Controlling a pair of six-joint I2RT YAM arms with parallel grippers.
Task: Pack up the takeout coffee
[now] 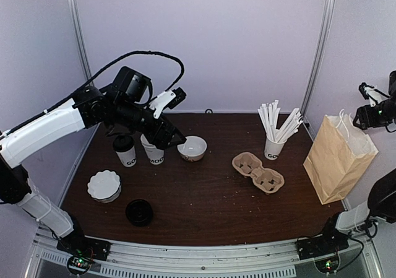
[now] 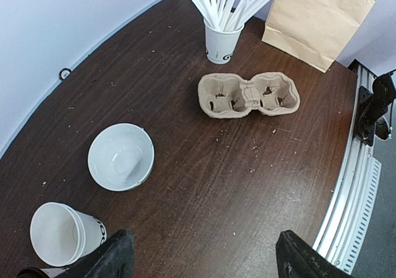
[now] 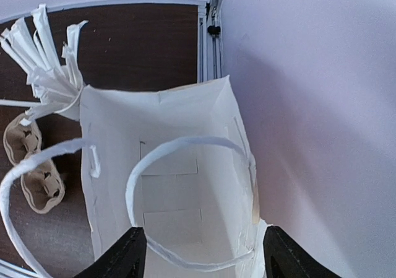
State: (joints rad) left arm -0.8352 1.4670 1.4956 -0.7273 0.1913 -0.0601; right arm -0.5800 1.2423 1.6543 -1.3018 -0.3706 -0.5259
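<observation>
The takeout coffee (image 1: 125, 150), a white printed cup with a black lid, stands at the back left of the table. Right of it stands a lidless white cup (image 1: 154, 153) (image 2: 62, 233). My left gripper (image 1: 174, 137) (image 2: 207, 260) hovers open above the table just right of these cups, with nothing between its fingers. The brown paper bag (image 1: 339, 160) (image 3: 167, 185) stands open at the right edge. My right gripper (image 1: 370, 103) (image 3: 203, 259) is open above the bag's mouth, looking down into its empty white inside, with a paper handle loop (image 3: 185, 145) lying between its fingers.
A white bowl (image 1: 192, 148) (image 2: 120, 156) sits beside the lidless cup. A cardboard two-cup carrier (image 1: 258, 171) (image 2: 249, 95) lies mid-right. A cup of white sticks (image 1: 275, 145) (image 2: 221, 39) stands behind it. A stack of fluted white dishes (image 1: 104, 186) and a loose black lid (image 1: 139, 212) lie front left.
</observation>
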